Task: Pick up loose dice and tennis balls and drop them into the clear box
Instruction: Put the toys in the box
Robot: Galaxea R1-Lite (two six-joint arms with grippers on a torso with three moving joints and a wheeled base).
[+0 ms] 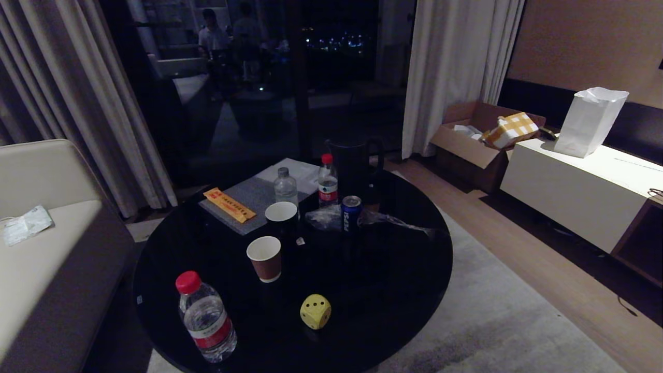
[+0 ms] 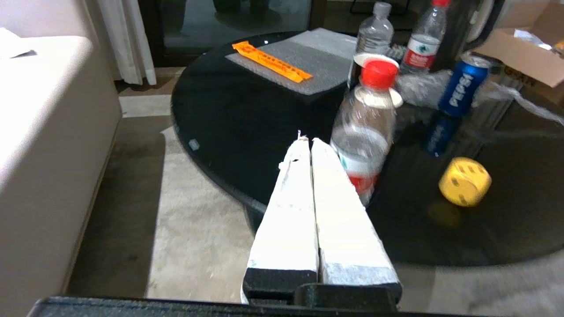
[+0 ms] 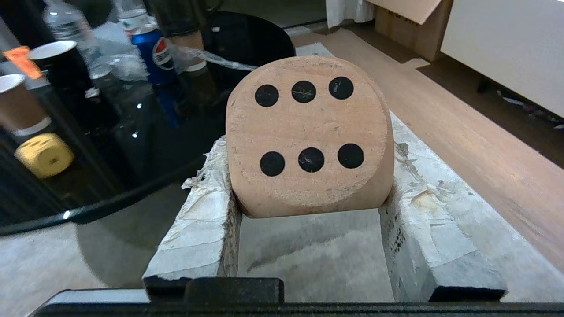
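Glossy black table (image 1: 414, 269); matt beige die (image 3: 308, 132).

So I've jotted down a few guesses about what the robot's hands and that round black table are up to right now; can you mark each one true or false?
1. The right hand grips a beige soft cube die with black pips. True.
2. The left hand is wide open. False: its fingers are pressed together, holding nothing.
3. A yellow soft cube die with dark pips sits on the round black glass table. True.
4. The blue Pepsi can lies on its side. False: it stands upright.
5. The brown paper cup stands upright on the table. True.
6. The clear box is on the table. False: no such box shows in any view.
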